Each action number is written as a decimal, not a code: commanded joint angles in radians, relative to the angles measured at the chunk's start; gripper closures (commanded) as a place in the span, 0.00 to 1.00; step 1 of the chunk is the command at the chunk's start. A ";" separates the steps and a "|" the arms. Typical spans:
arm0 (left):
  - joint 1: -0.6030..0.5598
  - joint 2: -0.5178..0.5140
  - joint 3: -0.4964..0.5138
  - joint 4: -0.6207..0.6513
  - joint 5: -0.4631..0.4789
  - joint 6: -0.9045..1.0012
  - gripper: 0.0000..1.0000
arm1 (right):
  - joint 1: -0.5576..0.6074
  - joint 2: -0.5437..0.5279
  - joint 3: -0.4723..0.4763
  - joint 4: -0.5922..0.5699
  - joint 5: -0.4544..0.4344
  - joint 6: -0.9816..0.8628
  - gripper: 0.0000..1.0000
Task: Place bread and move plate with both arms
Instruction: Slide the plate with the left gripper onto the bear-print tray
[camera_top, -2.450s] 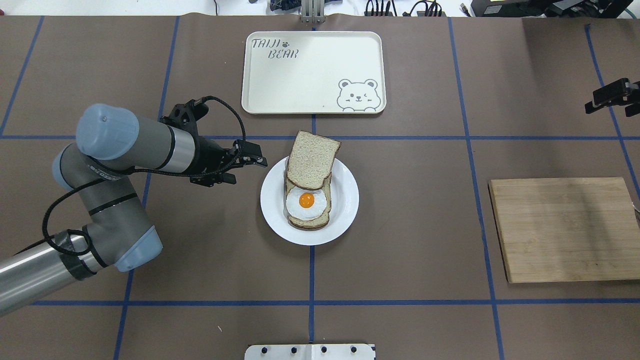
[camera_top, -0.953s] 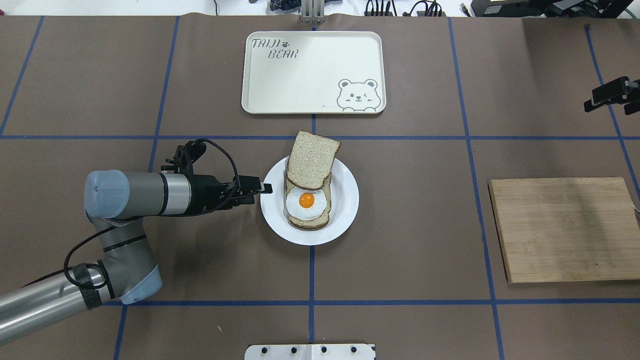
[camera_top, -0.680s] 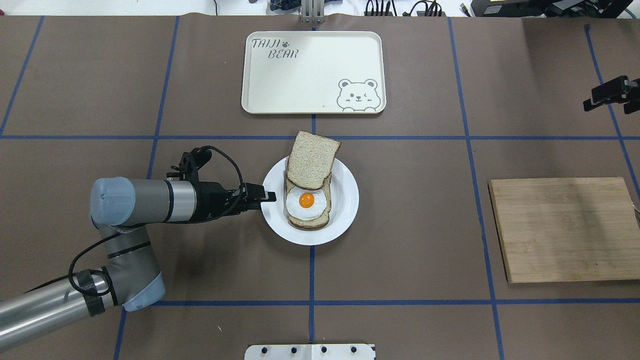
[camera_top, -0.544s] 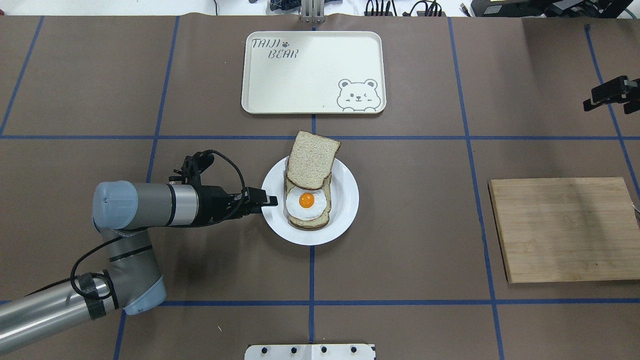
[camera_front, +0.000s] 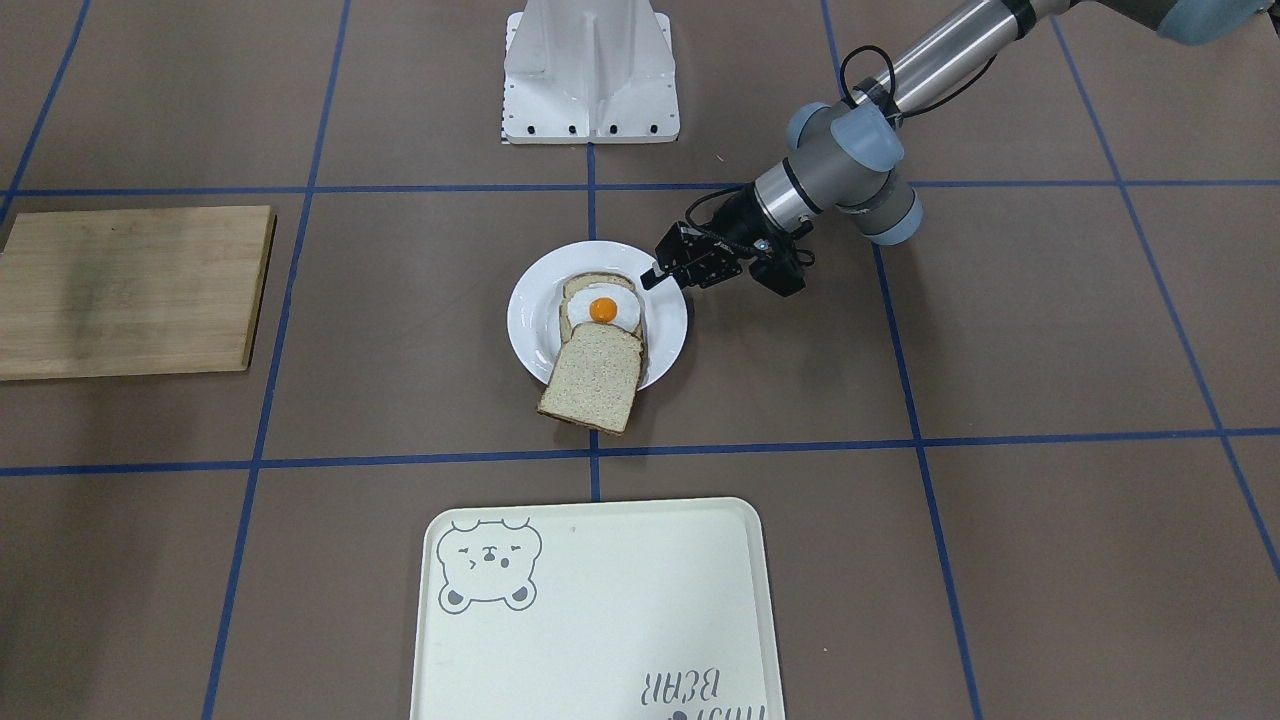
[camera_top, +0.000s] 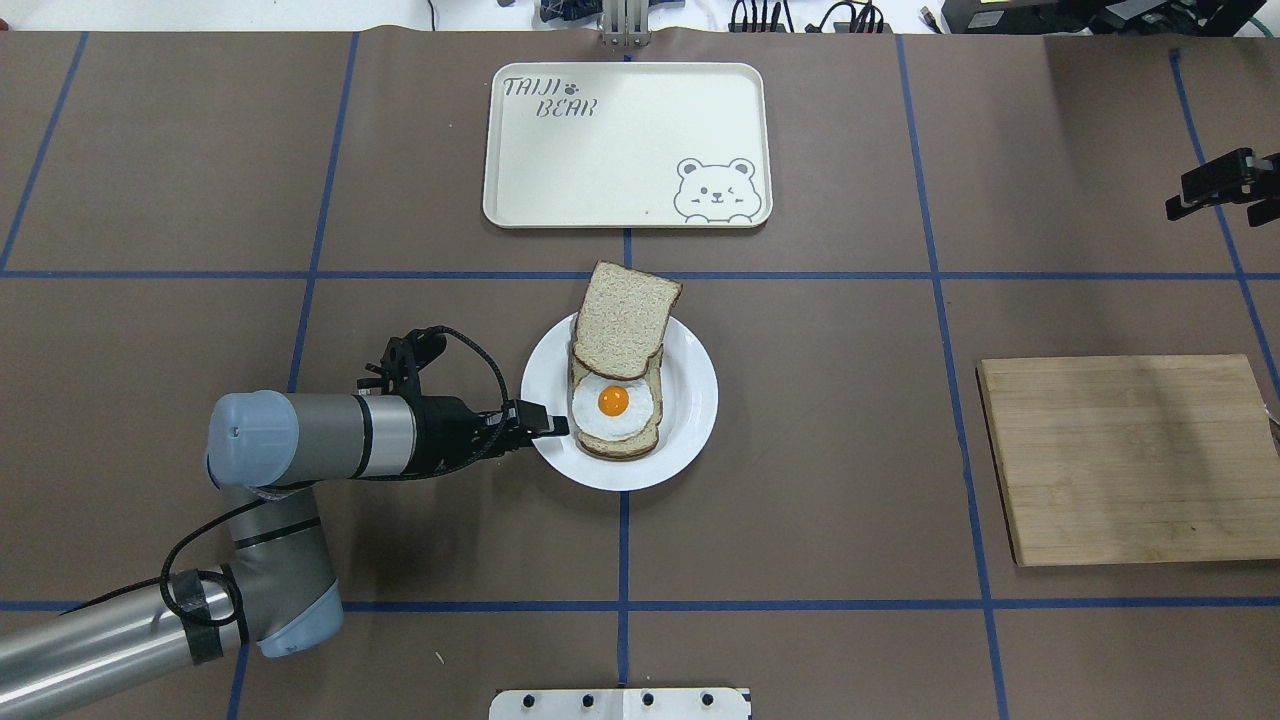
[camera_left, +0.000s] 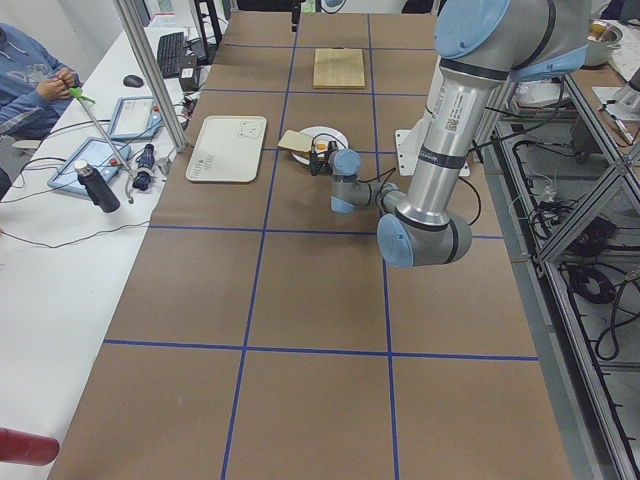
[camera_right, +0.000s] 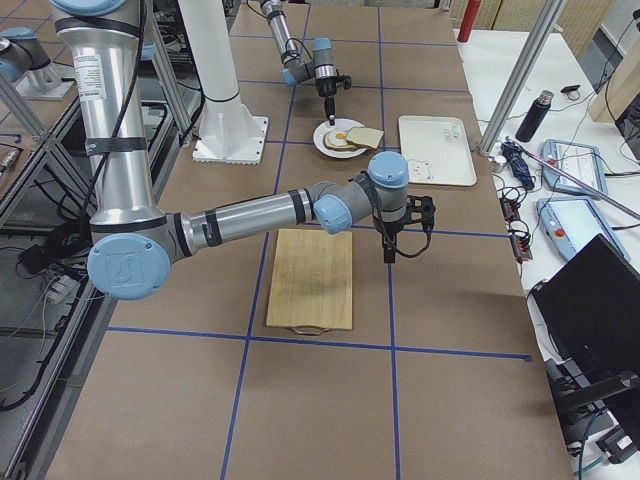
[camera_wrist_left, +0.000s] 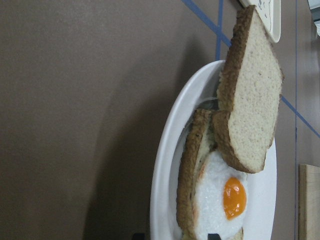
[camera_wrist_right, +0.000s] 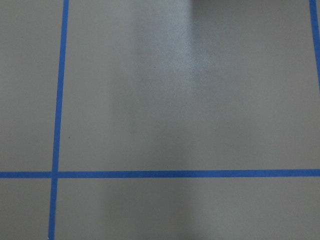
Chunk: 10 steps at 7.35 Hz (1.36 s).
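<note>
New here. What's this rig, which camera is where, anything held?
Two silver-grey robot arms work at a brown table. Two views look down, from behind the robot and from across the table; two look along it from the ends; one sits on each wrist. On the table: a round white plate carrying an egg-topped bread slice, with a plain bread slice overhanging its rim toward a cream bear tray, and a wooden board. The left gripper straddles the plate's rim, jaws apart, holding nothing. The right gripper hangs past the board, jaws wide open.
</note>
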 joint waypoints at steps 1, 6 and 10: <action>0.002 0.001 -0.003 -0.001 0.002 -0.001 1.00 | 0.003 -0.001 0.002 -0.002 -0.001 -0.001 0.01; -0.019 -0.002 -0.001 -0.083 0.063 -0.193 1.00 | 0.005 0.002 0.000 -0.002 -0.001 -0.001 0.01; -0.050 -0.052 0.008 -0.101 0.172 -0.324 1.00 | 0.006 0.000 0.002 -0.002 -0.003 -0.003 0.01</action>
